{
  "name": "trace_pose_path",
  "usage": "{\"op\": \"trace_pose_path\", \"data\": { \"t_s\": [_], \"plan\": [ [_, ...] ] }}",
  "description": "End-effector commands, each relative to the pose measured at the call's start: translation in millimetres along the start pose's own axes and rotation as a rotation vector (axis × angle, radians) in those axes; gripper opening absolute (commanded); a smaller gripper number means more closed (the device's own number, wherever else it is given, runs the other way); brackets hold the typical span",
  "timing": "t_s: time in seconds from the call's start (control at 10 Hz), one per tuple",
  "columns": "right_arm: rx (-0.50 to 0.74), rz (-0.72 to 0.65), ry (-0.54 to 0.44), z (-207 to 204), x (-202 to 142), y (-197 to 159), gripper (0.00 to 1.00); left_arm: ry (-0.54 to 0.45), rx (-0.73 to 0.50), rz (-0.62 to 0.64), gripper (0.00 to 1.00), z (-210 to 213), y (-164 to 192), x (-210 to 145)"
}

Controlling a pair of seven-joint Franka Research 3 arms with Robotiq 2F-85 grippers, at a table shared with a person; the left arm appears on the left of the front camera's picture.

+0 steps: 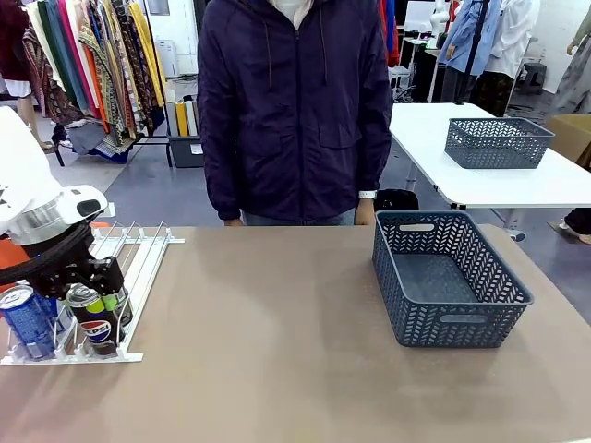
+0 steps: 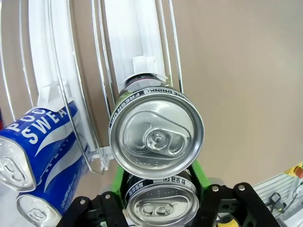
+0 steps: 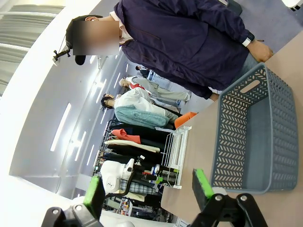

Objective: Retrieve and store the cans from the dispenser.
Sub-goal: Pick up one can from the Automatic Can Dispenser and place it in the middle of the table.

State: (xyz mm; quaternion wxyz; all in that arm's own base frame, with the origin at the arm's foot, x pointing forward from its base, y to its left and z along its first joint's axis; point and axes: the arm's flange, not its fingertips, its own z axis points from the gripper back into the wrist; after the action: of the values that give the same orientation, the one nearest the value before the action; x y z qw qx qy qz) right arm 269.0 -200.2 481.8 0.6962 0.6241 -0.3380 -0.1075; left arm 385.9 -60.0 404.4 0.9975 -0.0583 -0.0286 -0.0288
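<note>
Green pads [image 2: 199,176] of the left claw [image 1: 92,297] sit tight on both sides of a black aluminium Pepsi can with silver top [image 2: 161,207], so the claw is clamped on it, at the low front end of the flat white wire-rail dispenser rack [image 1: 140,266]. Just behind the claw, same lane, a second black silver-topped can [image 2: 156,138] touches the held one, with a small white plastic pusher block [image 2: 143,64] right behind that. One lane over, beside the claw, two blue aluminium cans with white lettering [image 2: 40,139] lie one behind the other; the front one is at the white front stop bar [image 1: 74,358]. Far across the brown tabletop [image 1: 277,360] from this claw stands a dark grey plastic mesh basket with cut-out handles [image 1: 452,325]. The right claw [image 3: 147,187] hangs above the table, black fingers with green pads spread wide; the basket lies ahead of it. Past the basket, at the table's far edge, stands a person in a dark navy zip jacket [image 1: 295,111], arms down.
</note>
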Motion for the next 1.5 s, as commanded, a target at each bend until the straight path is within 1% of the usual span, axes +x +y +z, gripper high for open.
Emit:
{"op": "trace_pose_path", "data": {
  "t_s": [0.0, 0.1, 0.2, 0.3, 0.5, 0.6, 0.8, 1.0, 1.1, 1.4],
  "plan": [
    [0.026, 0.002, -0.018, -1, 3, 5, 1.0, 0.003, 0.03, 0.027, 0.0, 5, 0, 1],
    [0.026, 0.002, -0.018, -1, 3, 5, 1.0, -0.001, 0.042, 0.024, 0.0, 8, 2, 1],
    [0.026, 0.002, -0.018, -1, 3, 5, 1.0, -0.018, 0.045, 0.021, 0.0, 22, 5, -6],
    [0.026, 0.002, -0.018, -1, 3, 5, 1.0, -0.051, 0.043, 0.014, 0.0, 45, 10, -15],
    [0.026, 0.002, -0.018, -1, 3, 5, 1.0, -0.132, 0.078, -0.029, 0.0, 110, 18, -44],
    [0.026, 0.002, -0.018, -1, 3, 5, 1.0, -0.196, 0.078, -0.041, 0.0, 138, 21, -57],
    [0.026, 0.002, -0.018, -1, 3, 5, 1.0, -0.31, 0.065, -0.067, 0.0, 177, 25, -88],
    [0.026, 0.002, -0.018, -1, 3, 5, 1.0, -0.43, 0.003, -0.055, 0.0, 199, 35, -113],
    [0.026, 0.002, -0.018, -1, 3, 5, 1.0, -0.312, 0.066, -0.046, 0.0, 189, 23, -94],
    [0.026, 0.002, -0.018, -1, 3, 5, 1.0, -0.312, 0.066, -0.046, 0.0, 189, 23, -94]
  ]
}}
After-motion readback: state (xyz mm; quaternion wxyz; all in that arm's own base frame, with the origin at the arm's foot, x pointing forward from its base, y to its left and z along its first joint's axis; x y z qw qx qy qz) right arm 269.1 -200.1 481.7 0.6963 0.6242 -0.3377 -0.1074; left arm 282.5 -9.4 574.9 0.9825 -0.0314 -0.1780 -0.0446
